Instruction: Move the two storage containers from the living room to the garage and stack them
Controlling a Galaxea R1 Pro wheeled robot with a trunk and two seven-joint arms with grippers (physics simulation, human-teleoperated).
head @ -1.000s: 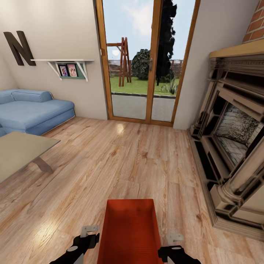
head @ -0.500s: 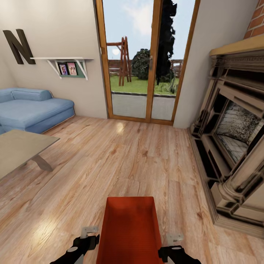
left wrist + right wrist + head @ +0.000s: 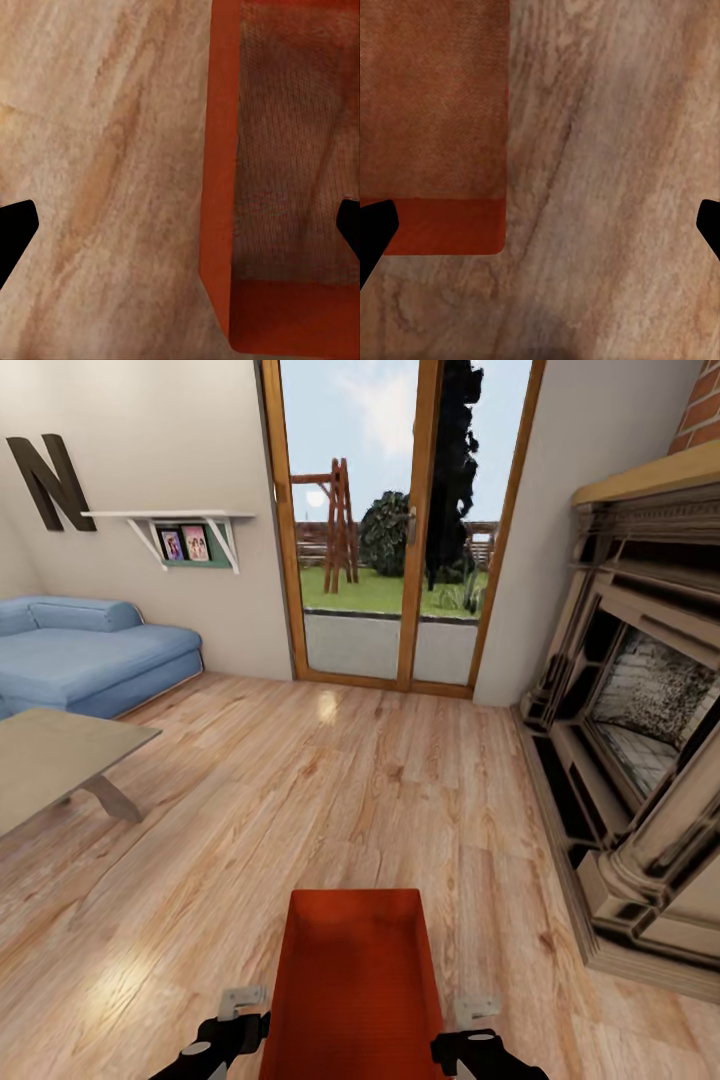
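Low in the head view, between the two arms, sits one red-orange storage container (image 3: pixel 355 985), open top up, above the light wood plank floor (image 3: pixel 300 800); the left claw (image 3: pixel 243 1010) is just beside its left wall and the right claw (image 3: pixel 478 1022) just beside its right wall; whether either touches the bin I cannot tell; in both wrist views the fingertips stand wide apart, so both claws are open; ahead are a glass patio door (image 3: pixel 385 530), a blue sofa (image 3: pixel 90 655), a grey tabletop (image 3: pixel 50 760) and a fireplace (image 3: pixel 640 730)
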